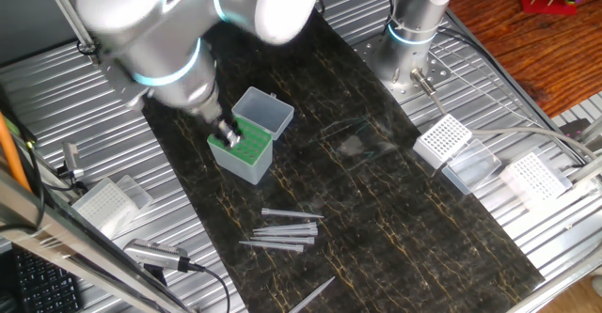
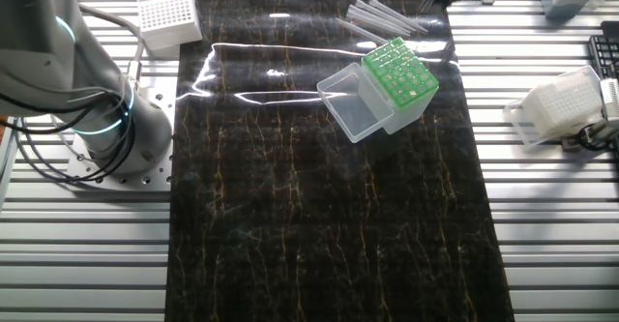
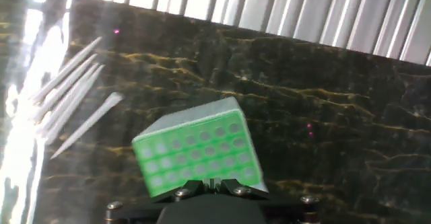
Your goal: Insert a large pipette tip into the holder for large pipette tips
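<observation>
The holder for large pipette tips (image 1: 246, 155) is a pale box with a green grid top (image 2: 398, 71) and its clear lid (image 2: 350, 107) hinged open. It stands on the dark mat. My gripper (image 1: 229, 138) hangs just over the near-left part of the green grid. In the hand view the fingers (image 3: 213, 182) stand almost together at the bottom edge. A thin grey piece is pinched between them, which looks like a large pipette tip seen end-on, pointing at the grid (image 3: 195, 150). Several loose large tips (image 1: 282, 228) lie on the mat.
White grid-topped racks (image 1: 442, 139) (image 1: 531, 177) sit on the ribbed metal at the right, and another one (image 1: 103, 200) at the left. The arm's base (image 2: 97, 119) with its cables stands beside the mat. The loose tips (image 3: 67, 93) lie left of the holder in the hand view.
</observation>
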`<state>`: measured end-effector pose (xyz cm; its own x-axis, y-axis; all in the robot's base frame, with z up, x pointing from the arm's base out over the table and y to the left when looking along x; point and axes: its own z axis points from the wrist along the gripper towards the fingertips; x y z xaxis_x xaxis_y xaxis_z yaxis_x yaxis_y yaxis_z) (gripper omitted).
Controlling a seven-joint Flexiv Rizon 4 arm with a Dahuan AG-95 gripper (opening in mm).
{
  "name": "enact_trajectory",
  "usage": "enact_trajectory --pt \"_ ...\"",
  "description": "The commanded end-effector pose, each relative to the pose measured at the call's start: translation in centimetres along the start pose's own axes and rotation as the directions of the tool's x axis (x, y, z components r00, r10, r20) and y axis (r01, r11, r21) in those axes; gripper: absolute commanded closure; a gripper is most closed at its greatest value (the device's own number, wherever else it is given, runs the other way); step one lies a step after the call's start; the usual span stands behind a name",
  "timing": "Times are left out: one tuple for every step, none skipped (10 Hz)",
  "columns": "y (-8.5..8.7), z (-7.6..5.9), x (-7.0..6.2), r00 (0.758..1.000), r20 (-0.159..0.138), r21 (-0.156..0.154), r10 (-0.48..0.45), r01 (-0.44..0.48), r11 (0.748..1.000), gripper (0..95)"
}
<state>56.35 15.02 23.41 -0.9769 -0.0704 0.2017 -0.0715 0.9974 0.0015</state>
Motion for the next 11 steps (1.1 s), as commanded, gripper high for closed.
enact_trajectory --pt "2.6 0.2 -2.8 0.995 0.044 -0.032 0.091 -0.09 0.995 95.0" --pt "2.9 0.3 -3.3 0.994 0.052 -0.033 0.099 -0.097 0.995 95.0" --pt "3.5 0.8 -4.1 0.992 0.065 -0.035 0.113 -0.111 0.993 95.0" --pt "3.9 1.0 -4.6 0.99 0.071 -0.034 0.12 -0.118 0.992 95.0" --pt "4.0 1.1 -4.7 0.99 0.081 -0.033 0.115 -0.113 0.993 95.0" --pt "4.0 1.1 -4.7 0.991 0.079 -0.032 0.107 -0.105 0.994 95.0" --pt "4.0 1.1 -4.7 0.993 0.078 -0.028 0.092 -0.09 0.996 95.0" --pt "4.0 1.1 -4.7 0.992 0.076 -0.027 0.098 -0.096 0.995 95.0" --pt "4.0 1.1 -4.7 0.992 0.076 -0.025 0.099 -0.097 0.995 95.0" --pt "4.0 1.1 -4.7 0.992 0.078 -0.024 0.095 -0.093 0.995 95.0" --pt "4.0 1.1 -4.7 0.993 0.081 -0.024 0.086 -0.085 0.996 95.0"
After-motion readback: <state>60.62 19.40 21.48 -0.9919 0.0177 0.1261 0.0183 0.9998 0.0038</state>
